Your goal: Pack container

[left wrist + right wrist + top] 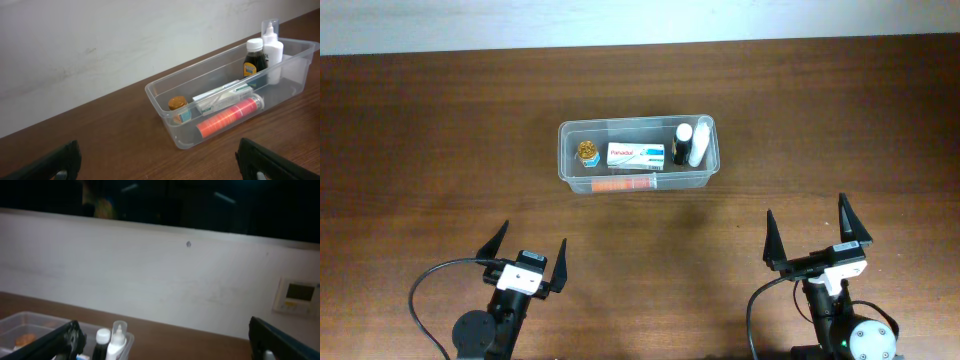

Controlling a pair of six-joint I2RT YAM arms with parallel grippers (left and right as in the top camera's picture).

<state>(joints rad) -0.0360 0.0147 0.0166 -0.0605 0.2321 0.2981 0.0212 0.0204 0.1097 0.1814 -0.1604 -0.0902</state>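
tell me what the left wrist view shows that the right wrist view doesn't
Only left wrist: the whole container, with the red tube and white box lying in it. Only right wrist: a white panel mounted on the wall. Both: the white-capped dark bottle and the white bottle standing at one end of the container.

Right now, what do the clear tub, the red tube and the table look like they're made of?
The container: clear glossy plastic; you can see straight through its walls. The red tube: probably plastic, smooth with a slight sheen; metal can't be ruled out. The table: dark brown wood or wood-look laminate, faint grain, fairly matte.
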